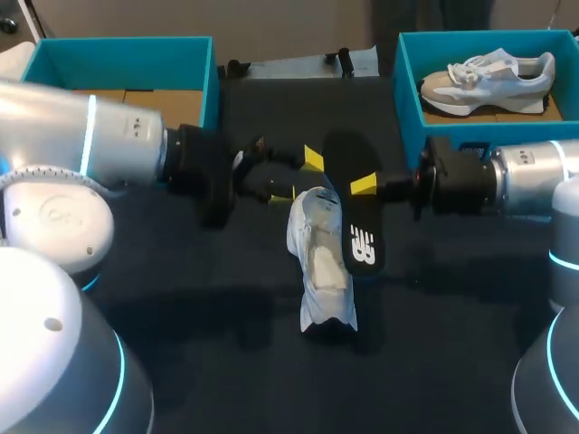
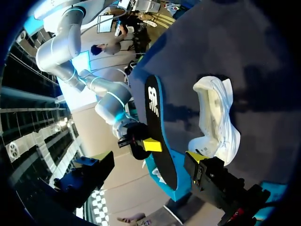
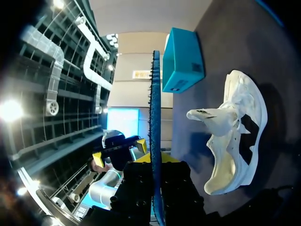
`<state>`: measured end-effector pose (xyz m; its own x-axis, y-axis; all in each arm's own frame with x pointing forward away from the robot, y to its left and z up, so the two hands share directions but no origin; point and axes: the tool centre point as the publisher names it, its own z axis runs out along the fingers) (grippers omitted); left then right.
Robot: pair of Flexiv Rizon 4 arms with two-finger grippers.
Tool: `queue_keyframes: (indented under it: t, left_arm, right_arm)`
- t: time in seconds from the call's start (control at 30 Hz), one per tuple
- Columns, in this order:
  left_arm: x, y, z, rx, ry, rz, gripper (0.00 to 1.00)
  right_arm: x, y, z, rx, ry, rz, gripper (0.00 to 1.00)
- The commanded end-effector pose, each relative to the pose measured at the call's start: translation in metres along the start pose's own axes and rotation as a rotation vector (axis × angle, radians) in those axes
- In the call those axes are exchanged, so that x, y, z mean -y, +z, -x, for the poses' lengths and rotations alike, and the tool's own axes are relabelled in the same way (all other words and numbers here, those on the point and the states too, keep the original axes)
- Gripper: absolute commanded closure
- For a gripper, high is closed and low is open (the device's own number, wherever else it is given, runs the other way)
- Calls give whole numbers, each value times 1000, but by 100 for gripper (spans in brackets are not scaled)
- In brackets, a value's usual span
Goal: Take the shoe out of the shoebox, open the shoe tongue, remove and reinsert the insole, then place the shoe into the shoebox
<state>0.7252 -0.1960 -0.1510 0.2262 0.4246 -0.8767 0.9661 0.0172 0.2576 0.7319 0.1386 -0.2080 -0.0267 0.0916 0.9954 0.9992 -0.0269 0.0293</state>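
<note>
Over the middle of the dark counter your right tool is clamped on the black insole. The head view gives you only one of its yellow tips, because the other is hidden behind the insole. Its own wrist view shows the insole edge-on, a thin blue-rimmed line rising from between the fingers, so the grip itself is hard to make out there.

Your left tool stands with its fingers apart at the insole's far end. You cannot tell from above whether a tip touches it. The left wrist view adds what the head view lacks: the insole's printed face runs between the spread fingers, with a yellow tip of the right tool pressed on it.

The white shoe lies on the counter just below the held insole, its opening up and its pale inside showing in the left wrist view.

One teal shoebox sits at the far left, partly covered by your left arm. The other shoebox at the far right holds a second shoe.
</note>
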Motion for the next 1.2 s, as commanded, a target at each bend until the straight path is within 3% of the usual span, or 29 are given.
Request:
queue_keyframes:
  t: [0.03, 0.23, 0.37, 0.67, 0.9, 1.2]
  left_arm:
    - [-3, 3, 3, -55, 0, -4, 0]
    - [-3, 3, 3, -55, 0, -4, 0]
    - [-6, -1, 6, -151, -44, 14, 0]
    - [-20, -5, 16, -319, -123, -54, 0]
    - [-34, 3, 18, -521, -169, -93, 0]
    - [-36, 5, 19, -532, -145, -90, 0]
  right_arm:
    - [-1, 1, 3, -2, 1, -2, 100]
    - [-2, 2, 7, 18, 11, -11, 100]
    - [-2, 4, 8, 41, 9, -21, 100]
    - [0, 8, 8, 62, -1, -27, 100]
    - [1, 10, 9, 65, -3, -33, 100]
    - [0, 12, 9, 66, 3, -37, 100]
